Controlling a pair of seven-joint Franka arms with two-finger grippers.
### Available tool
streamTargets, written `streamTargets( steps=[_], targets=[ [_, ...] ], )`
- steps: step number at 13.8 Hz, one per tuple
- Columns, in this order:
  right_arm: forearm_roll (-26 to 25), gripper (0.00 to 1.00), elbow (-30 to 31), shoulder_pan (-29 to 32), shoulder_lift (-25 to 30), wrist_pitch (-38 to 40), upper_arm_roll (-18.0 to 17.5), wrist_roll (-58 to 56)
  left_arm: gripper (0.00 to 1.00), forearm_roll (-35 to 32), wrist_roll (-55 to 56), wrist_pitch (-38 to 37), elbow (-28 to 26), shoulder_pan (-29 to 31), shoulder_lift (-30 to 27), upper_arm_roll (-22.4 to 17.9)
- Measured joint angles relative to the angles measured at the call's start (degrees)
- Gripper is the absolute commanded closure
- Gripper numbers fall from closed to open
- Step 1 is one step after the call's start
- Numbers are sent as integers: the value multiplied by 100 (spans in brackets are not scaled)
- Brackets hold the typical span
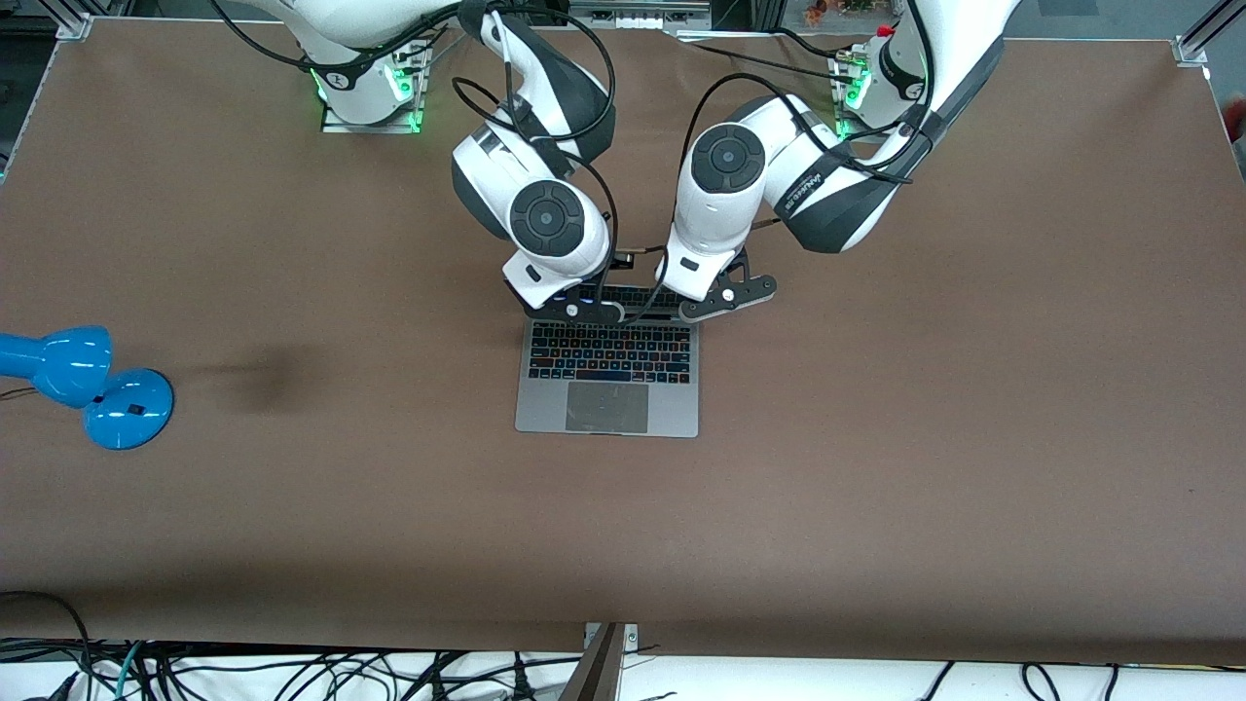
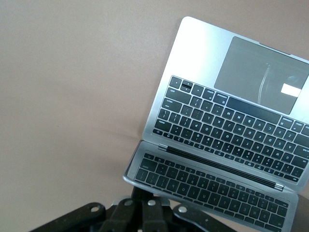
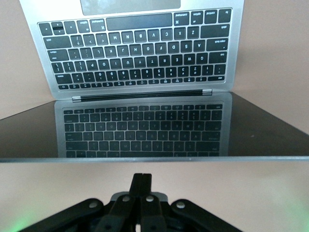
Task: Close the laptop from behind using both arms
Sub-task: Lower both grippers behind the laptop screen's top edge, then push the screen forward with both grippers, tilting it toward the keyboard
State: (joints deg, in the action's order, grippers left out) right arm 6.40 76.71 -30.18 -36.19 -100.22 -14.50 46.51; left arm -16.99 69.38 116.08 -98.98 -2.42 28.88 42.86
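Flanking laptop (image 1: 607,375) lid's top edge: closed left claw (image 1: 728,297), right claw (image 1: 574,309).

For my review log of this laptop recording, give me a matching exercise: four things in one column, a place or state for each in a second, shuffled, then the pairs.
Things:
1. laptop
2. left claw
3. right claw
4. blue lamp

Places or states:
A. shut, at the screen's top edge toward the right arm's end
B. lid open, keyboard showing
C. by the table edge at the right arm's end
D. shut, at the screen's top edge toward the left arm's end

Pairs: 1-B, 2-D, 3-A, 4-C
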Motion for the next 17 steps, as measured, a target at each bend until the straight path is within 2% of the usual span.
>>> streamTargets(
  steps=[11, 17],
  targets=[
    [-173, 98, 0, 6, -3, -308, 178, -174, 100, -2, 0, -10, 149, -1, 113, -37],
    [-176, 98, 0, 7, -22, -397, 282, -296, 100, -90, 0, -48, 463, -26, 332, -176]
  ],
)
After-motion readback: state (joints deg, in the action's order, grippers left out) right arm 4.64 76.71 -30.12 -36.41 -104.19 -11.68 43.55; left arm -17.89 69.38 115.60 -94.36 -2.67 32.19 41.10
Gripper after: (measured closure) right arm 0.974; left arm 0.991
